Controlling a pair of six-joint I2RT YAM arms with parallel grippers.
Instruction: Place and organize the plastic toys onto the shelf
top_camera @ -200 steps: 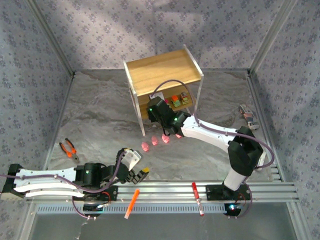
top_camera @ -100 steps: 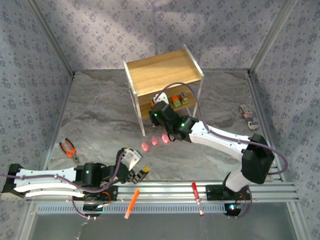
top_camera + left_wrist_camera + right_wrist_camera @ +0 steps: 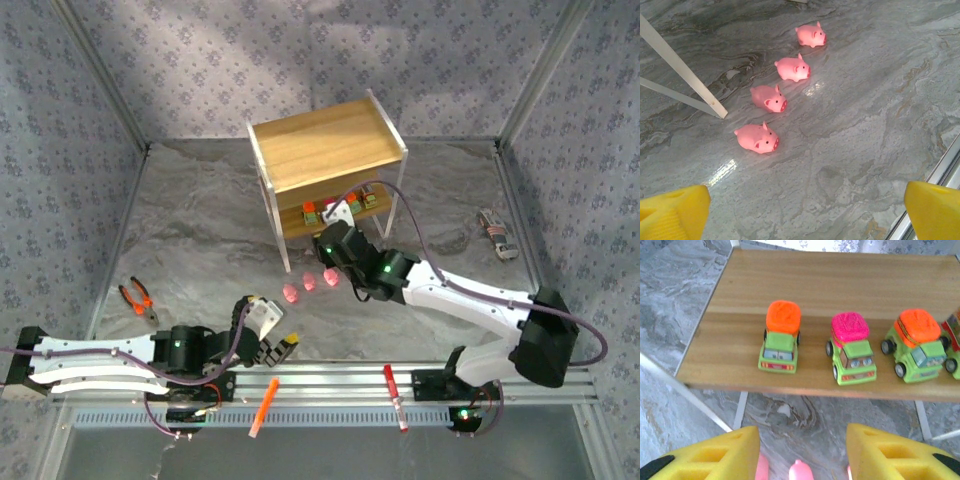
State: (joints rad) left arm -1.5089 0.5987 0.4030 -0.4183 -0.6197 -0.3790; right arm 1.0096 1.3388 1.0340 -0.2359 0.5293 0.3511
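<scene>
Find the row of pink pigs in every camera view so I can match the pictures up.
Top external: pink pigs on the floor just in front of the shelf, near centre.
Left wrist: four in a diagonal line, upper centre.
Right wrist: pink tips at the bottom edge, below the lower shelf board.
Shared landmark: the shelf's white leg beside the pigs.

R gripper has been drawn back out of the shelf's lower tier toward the table's near edge, jaws parted wider. Orange-topped truck has been left standing at that tier's left end.
</scene>
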